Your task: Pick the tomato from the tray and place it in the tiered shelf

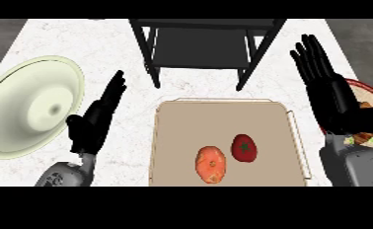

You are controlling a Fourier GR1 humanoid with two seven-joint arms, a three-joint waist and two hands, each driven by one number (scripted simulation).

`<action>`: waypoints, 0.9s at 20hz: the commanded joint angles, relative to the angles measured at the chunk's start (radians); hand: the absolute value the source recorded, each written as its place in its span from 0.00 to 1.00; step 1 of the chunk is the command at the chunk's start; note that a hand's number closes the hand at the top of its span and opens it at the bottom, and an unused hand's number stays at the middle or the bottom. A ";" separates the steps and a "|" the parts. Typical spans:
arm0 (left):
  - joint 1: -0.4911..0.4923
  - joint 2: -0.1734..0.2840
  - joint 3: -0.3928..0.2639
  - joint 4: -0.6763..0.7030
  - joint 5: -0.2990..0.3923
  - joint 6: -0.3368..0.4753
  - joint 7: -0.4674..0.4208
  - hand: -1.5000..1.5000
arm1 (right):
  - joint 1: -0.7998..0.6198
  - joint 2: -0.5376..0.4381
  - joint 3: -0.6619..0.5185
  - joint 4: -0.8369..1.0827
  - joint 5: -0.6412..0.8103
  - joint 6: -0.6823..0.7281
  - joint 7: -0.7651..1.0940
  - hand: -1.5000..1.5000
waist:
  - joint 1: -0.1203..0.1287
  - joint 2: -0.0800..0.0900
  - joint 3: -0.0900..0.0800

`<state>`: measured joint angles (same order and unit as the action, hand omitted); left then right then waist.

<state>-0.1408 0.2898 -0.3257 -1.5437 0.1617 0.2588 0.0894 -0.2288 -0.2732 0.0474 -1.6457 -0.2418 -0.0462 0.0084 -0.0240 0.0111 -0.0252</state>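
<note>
On the tray (182, 124), tomato (244, 147) beside an orange fruit (210, 164).

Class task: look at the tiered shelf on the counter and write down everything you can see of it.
The tiered shelf is a black frame that looks like metal, standing upright at the far middle of the white marbled counter. Thin legs slant inward to the counter, and a flat dark tier spans between them, with a top bar above. Nothing shows on the visible tier. It sits just beyond the tan tray, apart from it, and neither robot hand touches it.
</note>
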 commanded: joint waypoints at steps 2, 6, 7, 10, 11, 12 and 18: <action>0.070 -0.007 0.034 0.039 0.031 0.015 0.035 0.50 | 0.148 -0.026 -0.022 -0.114 0.151 -0.150 -0.001 1.00 | -0.001 -0.018 0.023; 0.166 0.061 0.166 0.115 0.111 0.043 0.127 0.50 | 0.288 -0.166 -0.221 -0.145 0.271 -0.272 -0.043 1.00 | -0.072 -0.031 0.020; 0.144 0.032 0.142 0.109 0.099 0.049 0.108 0.50 | 0.376 -0.273 -0.195 0.044 0.409 -0.261 0.094 1.00 | -0.101 0.020 0.000; 0.192 0.052 0.176 0.113 0.170 -0.005 0.145 0.50 | 0.549 -0.079 -0.226 -0.026 0.349 -0.398 0.091 1.00 | -0.055 -0.019 0.023; 0.193 0.077 0.198 0.114 0.195 -0.041 0.151 0.50 | 0.612 -0.039 -0.212 -0.104 0.345 -0.413 0.060 0.00 | -0.038 -0.021 0.023; 0.165 0.087 0.221 0.146 0.206 -0.057 0.152 0.50 | 0.693 -0.004 -0.204 -0.145 0.334 -0.407 -0.030 0.00 | -0.038 -0.019 0.024; 0.135 0.036 0.176 0.175 0.168 -0.065 0.160 0.50 | 0.931 -0.037 -0.083 -0.449 0.353 -0.251 -0.033 0.00 | -0.003 -0.015 0.024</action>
<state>-0.0065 0.3484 -0.1377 -1.3801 0.3343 0.1950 0.2369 0.5478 -0.2954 -0.0783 -1.9349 0.1188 -0.3710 -0.0192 -0.0381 -0.0034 -0.0019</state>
